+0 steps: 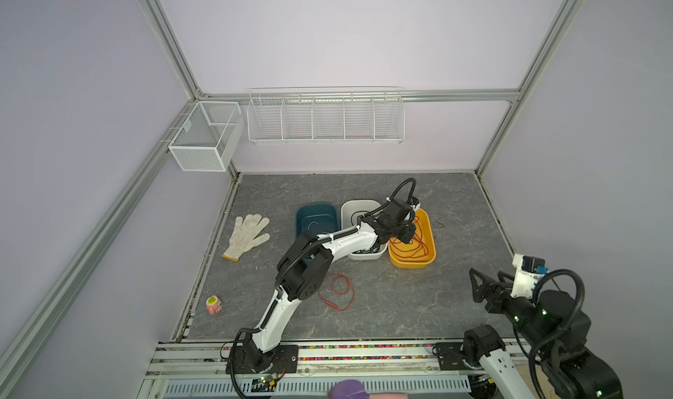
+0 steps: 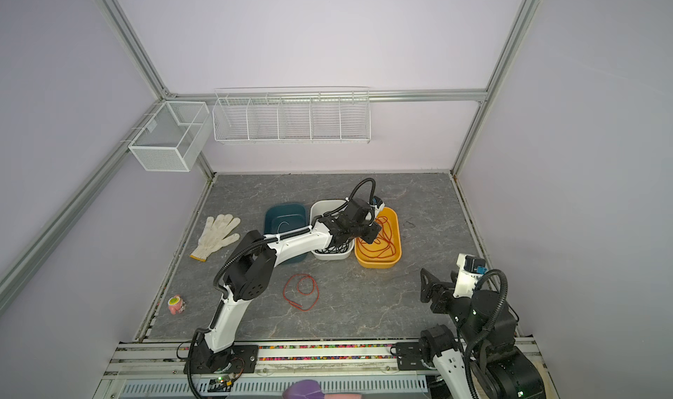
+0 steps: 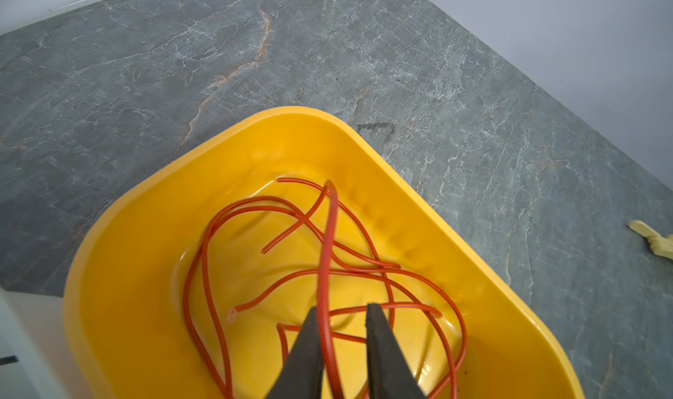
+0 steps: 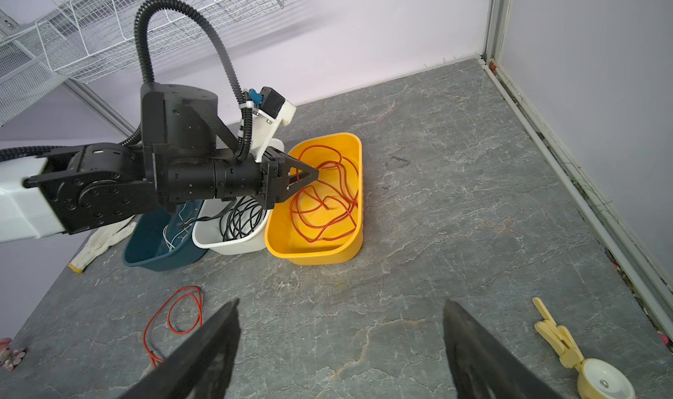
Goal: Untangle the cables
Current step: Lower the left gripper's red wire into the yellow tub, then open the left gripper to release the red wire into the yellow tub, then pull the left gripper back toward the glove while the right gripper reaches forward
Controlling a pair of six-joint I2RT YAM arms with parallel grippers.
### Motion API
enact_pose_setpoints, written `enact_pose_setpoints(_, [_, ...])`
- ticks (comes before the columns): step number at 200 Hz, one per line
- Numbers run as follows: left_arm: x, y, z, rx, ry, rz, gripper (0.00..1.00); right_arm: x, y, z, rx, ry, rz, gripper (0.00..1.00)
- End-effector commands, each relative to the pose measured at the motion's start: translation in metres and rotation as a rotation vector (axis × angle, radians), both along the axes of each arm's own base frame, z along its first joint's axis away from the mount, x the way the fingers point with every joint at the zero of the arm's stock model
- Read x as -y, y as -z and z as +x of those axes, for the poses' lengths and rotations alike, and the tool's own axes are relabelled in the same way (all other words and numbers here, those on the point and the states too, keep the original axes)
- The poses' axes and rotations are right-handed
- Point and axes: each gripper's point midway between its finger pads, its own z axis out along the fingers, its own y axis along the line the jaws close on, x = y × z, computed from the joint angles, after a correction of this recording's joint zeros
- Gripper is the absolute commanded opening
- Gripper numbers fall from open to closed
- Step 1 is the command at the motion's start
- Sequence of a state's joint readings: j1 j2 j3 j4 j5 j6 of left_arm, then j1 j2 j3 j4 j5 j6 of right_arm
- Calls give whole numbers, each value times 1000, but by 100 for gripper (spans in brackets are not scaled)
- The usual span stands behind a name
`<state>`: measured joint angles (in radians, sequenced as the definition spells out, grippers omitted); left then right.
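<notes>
Several red cables (image 3: pixel 204 269) lie curled in the yellow bin (image 3: pixel 145 215). My left gripper (image 3: pixel 342 306) hangs over that bin, jaws a little apart. One thicker-looking red cable (image 3: pixel 327 240) runs up between the fingers, resting against one of them. In both top views the left gripper (image 1: pixel 404 238) reaches across to the bin (image 2: pixel 397 249). Black cables (image 4: pixel 242 220) fill the white bin (image 1: pixel 358 206). A white cable (image 4: pixel 174 233) lies in the blue bin (image 1: pixel 309 211). One red cable (image 1: pixel 337 293) loops on the table. My right gripper (image 4: pixel 341 302) stands wide open and empty at the right (image 1: pixel 488 275).
A white glove (image 1: pixel 247 233) lies left of the bins and a pink toy (image 1: pixel 213 303) sits near the front left. A yellow scoop (image 4: pixel 582 364) lies near the right wall. Wire baskets (image 1: pixel 326 118) hang on the back wall.
</notes>
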<state>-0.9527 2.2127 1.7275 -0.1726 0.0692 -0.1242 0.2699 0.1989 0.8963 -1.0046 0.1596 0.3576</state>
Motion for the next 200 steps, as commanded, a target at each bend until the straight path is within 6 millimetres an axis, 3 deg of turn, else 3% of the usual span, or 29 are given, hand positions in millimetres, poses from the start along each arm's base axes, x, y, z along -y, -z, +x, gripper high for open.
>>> enact_pose_setpoints(1, [-6,1,0,-11,6,20,24,-2,-4,3,29,-12,-8,88])
enact_pose_setpoints(52, [-9,-34,1,29,17,-3,30,-2,-4,4,29,-13,-9,88])
enact_pose_setpoints(90, [-14,-74,-2,81,33,-25,39,-2,-4,4,28,-15,-9,88])
enact_pose_setpoints(129, [-25,-125,-6,120,43,-83,40,-3,-3,5,18,-17,-12,88])
enact_pose_setpoints(167, [-55,-181,-7,127,15,-176,49,-5,0,6,2,-23,-14,88])
enact_pose_setpoints(200, [-102,-225,-11,155,-65,-277,62,-5,2,9,-17,-24,-20,88])
